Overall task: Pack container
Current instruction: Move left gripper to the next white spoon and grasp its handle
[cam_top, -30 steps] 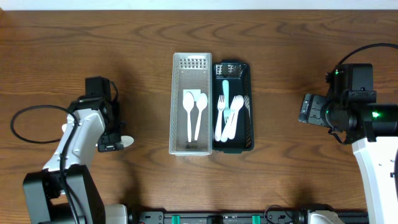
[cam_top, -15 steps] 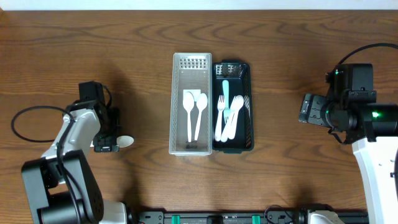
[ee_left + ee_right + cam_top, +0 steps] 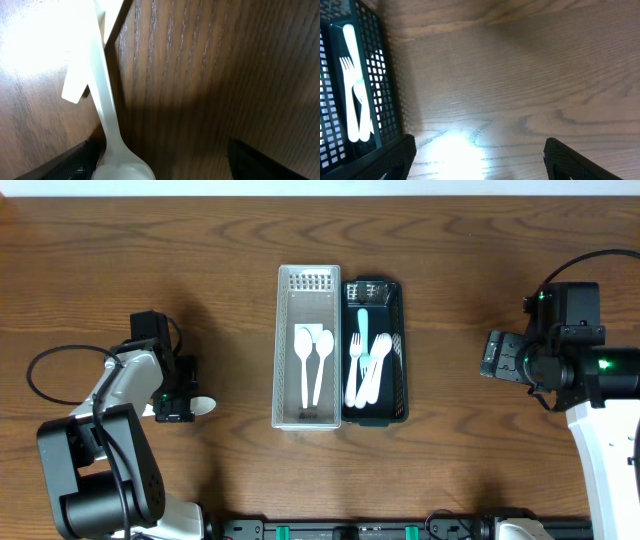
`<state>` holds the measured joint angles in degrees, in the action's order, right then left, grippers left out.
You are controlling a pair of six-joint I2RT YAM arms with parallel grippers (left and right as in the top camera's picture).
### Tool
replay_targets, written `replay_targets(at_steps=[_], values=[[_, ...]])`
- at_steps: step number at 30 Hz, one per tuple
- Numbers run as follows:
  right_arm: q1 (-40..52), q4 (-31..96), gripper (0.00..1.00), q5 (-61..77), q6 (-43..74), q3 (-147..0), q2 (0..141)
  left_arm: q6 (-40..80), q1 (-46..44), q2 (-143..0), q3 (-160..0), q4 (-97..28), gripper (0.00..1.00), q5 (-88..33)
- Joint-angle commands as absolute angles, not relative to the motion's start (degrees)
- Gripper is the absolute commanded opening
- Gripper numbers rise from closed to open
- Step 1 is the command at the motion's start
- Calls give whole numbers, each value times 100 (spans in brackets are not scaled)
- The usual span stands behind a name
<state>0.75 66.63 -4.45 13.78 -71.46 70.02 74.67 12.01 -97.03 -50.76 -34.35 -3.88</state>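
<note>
**We line up on the loose white spoon [image 3: 107, 115] before closing.**
The left gripper [image 3: 177, 408] sits low over the table [image 3: 450, 260], pointing down, with its jaws spread wide and clamping nothing. The spoon lies flat on the wood just inside one finger [image 3: 75, 165] and well clear of the other, its bowl nearest the wrist and its handle running away ahead. To grip well, we judge we should shift sideways until the handle is centred between the jaws, then pinch near the neck so it does not pivot. The white tray [image 3: 283, 350], with two spoons inside, lies well off beyond the fingertips. The right gripper [image 3: 475, 160] hovers with its jaws apart and empty, the black tray [image 3: 390, 75] off to its side.
</note>
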Motion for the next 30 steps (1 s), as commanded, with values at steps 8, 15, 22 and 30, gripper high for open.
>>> replay_targets(at_steps=[8,15,22,30], values=[[-16,6674,85,-427,1295,-7131,7013,7417,1221,-9966,-4993,-3446,64,-561],[-16,6672,85,-427,1295,-7131,7013,7417,1221,-9966,-4993,-3439,46,-561],[-16,6670,85,-427,1295,-7131,7013,7417,1221,-9966,-4993,-3437,24,-561],[-16,6665,85,-427,1295,-7131,7013,7417,1221,-9966,-4993,-3437,12,-561]])
